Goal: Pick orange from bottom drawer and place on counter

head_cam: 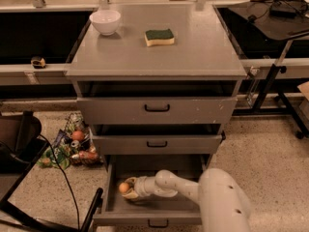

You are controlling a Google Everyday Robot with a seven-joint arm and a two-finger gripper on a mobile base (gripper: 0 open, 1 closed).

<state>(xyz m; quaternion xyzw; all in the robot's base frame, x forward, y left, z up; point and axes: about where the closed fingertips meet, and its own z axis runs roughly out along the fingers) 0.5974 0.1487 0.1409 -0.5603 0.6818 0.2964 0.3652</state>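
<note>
Claw inside open bottom drawer, at the orange.
Claw is closing; drawer front partly cut off at lower edge.

Bulky white arm, end effector in drawer

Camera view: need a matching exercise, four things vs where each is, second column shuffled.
Things:
1. orange
2. sponge
3. white bowl
4. gripper

Places:
A. counter, back corner at picture-left
B. in the open bottom drawer, at the gripper's tip
C. counter, middle, toward the back
D. inside the bottom drawer, beside the orange

Pairs: 1-B, 2-C, 3-A, 4-D
</note>
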